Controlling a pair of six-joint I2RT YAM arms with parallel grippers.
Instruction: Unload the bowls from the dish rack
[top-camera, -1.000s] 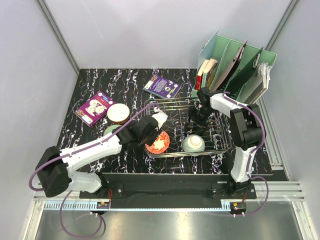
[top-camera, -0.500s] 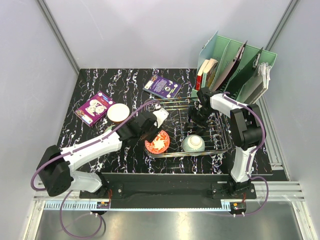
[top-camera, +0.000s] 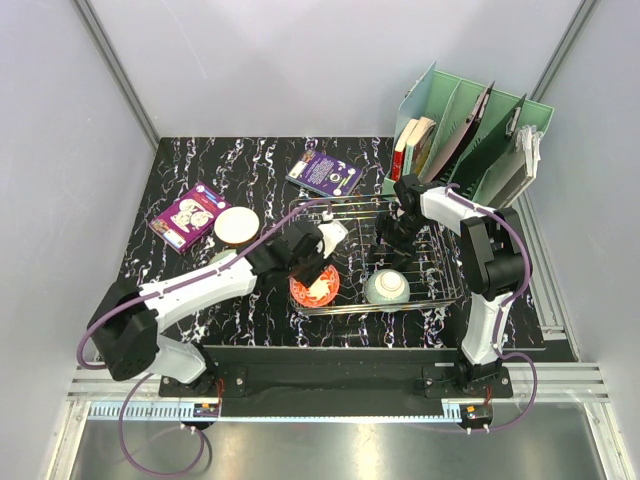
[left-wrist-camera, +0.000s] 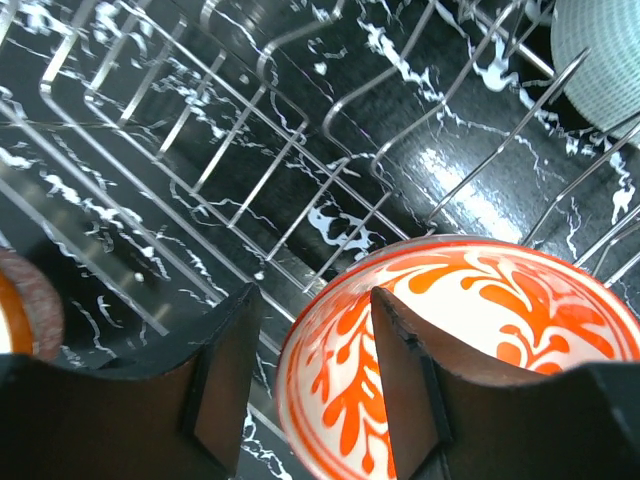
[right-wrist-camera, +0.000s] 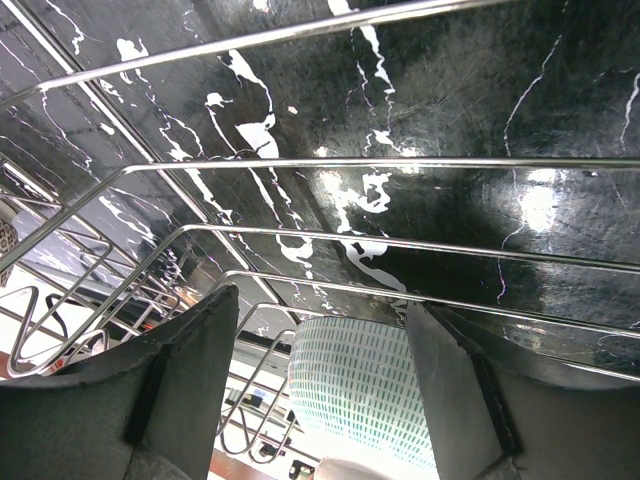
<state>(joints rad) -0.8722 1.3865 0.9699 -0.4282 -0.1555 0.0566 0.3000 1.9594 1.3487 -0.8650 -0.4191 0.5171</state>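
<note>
Left wrist view.
- Left gripper: jaws roughly half open and straddling the rim of the red floral bowl, with one finger inside the bowl and the other outside. The rim is not pinched, and nothing is held.
- Red floral bowl: upright, at the near left end of the dish rack.
- Right gripper: jaws wide apart, holding nothing, poised inside the rack beside the pale green bowl and not touching it.
- Pale green bowl: near side of the rack, to the right of the red floral bowl, mouth down.
- Cream bowl: outside the rack, on the black marbled surface to its left.
- Two booklets: flat on the surface, behind and to the left of the rack.
- Mint-green file organizer: far right corner, behind the rack.
</note>
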